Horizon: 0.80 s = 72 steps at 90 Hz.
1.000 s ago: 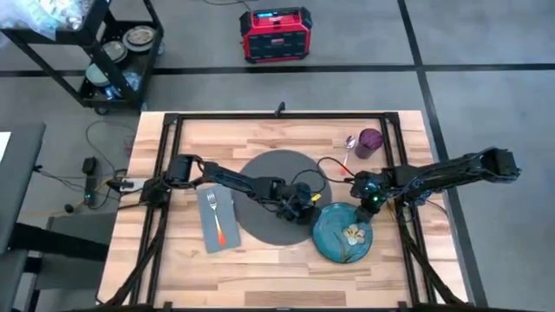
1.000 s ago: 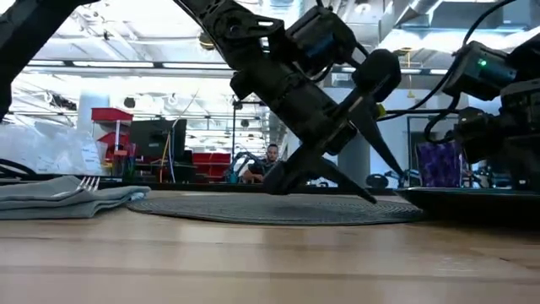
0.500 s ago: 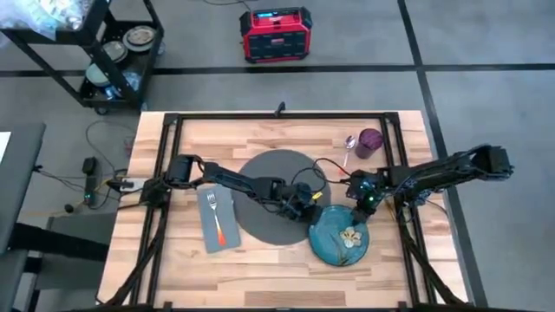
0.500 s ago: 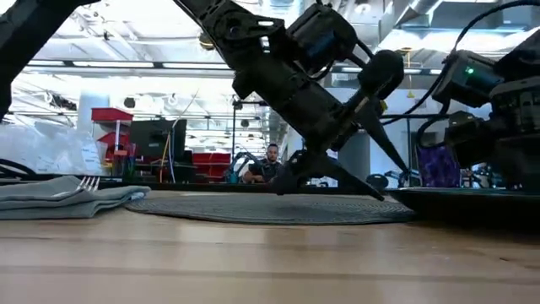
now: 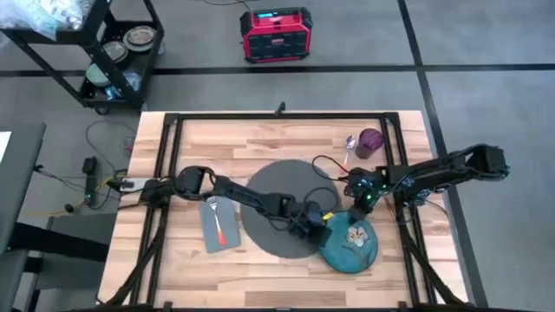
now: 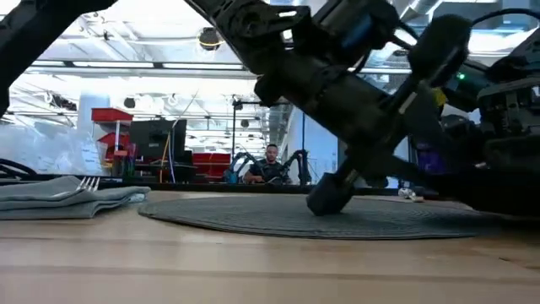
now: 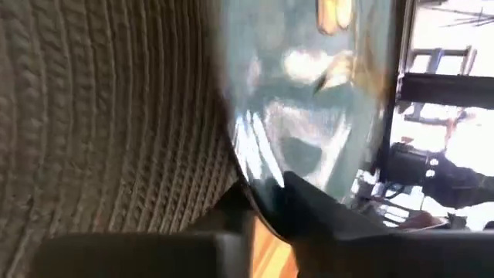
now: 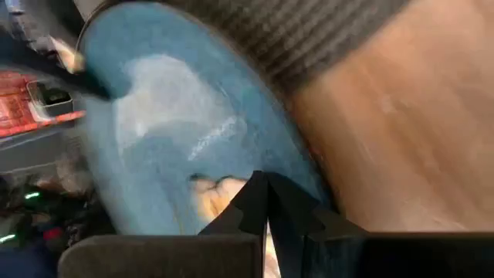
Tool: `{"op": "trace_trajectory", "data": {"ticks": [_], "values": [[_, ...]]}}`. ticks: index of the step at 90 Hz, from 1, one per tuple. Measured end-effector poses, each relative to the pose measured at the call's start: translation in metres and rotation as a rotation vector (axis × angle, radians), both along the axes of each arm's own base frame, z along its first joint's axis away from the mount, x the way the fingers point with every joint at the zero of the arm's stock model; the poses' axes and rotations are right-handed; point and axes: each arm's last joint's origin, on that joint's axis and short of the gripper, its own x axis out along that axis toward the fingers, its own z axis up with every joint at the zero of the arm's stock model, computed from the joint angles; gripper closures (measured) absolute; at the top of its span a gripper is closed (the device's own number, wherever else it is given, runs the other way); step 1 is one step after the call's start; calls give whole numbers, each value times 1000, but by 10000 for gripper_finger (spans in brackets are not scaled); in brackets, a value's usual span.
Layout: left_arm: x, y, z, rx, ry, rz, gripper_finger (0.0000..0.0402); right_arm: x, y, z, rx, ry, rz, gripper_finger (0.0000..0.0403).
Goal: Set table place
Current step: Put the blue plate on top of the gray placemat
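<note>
Robotics lab: equipment cart, monitors.

A dark arm slants down onto the round mat; napkin lies apart.

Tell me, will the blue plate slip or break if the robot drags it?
The plate looks glossy and hard in the left wrist view, so it may slide easily on the wood and could chip if dropped. The left end effector grips only its rim, so it might tilt. The woven mat under its edge would probably slow it.
</note>
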Motion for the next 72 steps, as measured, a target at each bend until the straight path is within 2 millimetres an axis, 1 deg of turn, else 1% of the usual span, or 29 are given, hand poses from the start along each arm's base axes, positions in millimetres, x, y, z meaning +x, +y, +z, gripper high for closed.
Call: {"op": "trace_trajectory", "data": {"ticks": [15,26,49,60,72], "values": [[2,5,6,71,-42,37,397,-1,-2,15,-23,-102,-39,403],[3,7,12,100,-95,38,401,-3,-1,26,-11,-158,-68,403],[3,8,32,144,-169,62,401,-10,0,46,19,-252,-107,403],[3,8,42,143,-207,59,401,-10,0,62,17,-306,-100,403],[5,6,47,121,-250,48,401,-8,-1,80,1,-372,-107,403]]}}
